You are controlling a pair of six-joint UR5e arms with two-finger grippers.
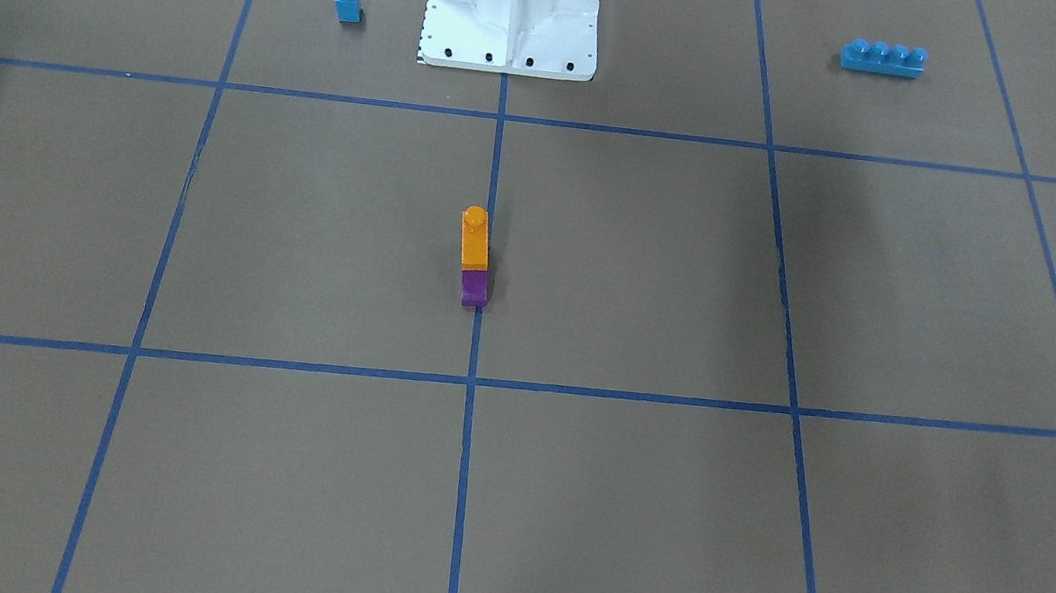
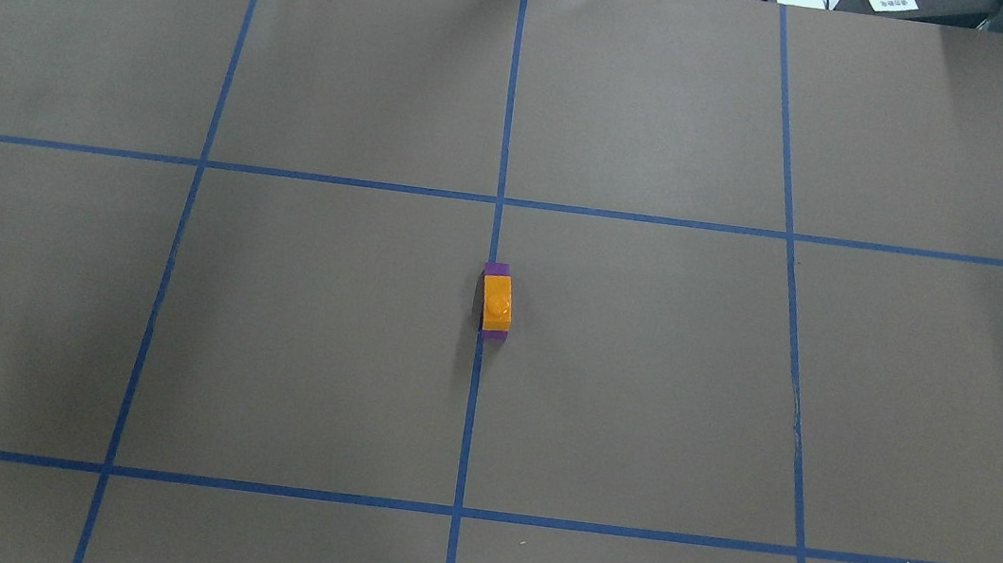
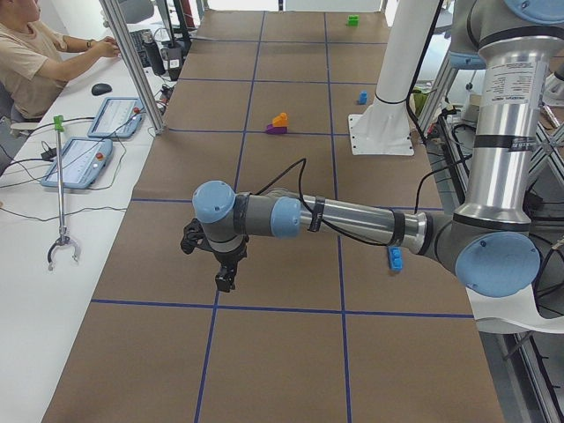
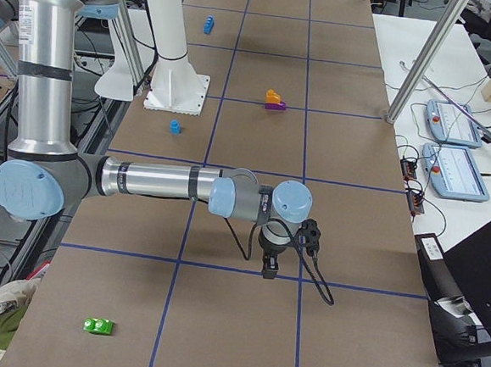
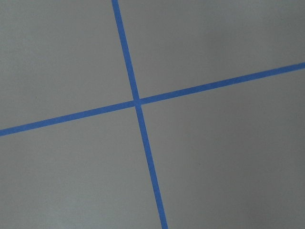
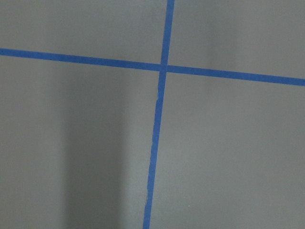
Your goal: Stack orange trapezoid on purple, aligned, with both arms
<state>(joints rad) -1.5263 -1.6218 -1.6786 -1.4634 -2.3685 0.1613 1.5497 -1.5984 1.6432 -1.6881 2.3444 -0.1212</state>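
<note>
The orange trapezoid (image 1: 473, 239) sits on top of the purple brick (image 1: 475, 288) at the table's middle, on the centre tape line. The stack also shows in the overhead view, orange (image 2: 497, 303) over purple (image 2: 497, 270), with purple edges showing at both ends. My left gripper (image 3: 226, 280) shows only in the exterior left view, far from the stack, pointing down over bare paper. My right gripper (image 4: 268, 269) shows only in the exterior right view, likewise far from the stack. I cannot tell whether either is open or shut. Both wrist views show only paper and tape lines.
A small blue single-stud brick (image 1: 348, 0) and a long blue four-stud brick (image 1: 883, 58) lie on either side of the white robot base (image 1: 514, 3). A green brick (image 4: 98, 326) lies near the table's end on my right. An operator (image 3: 26, 53) sits at a side table.
</note>
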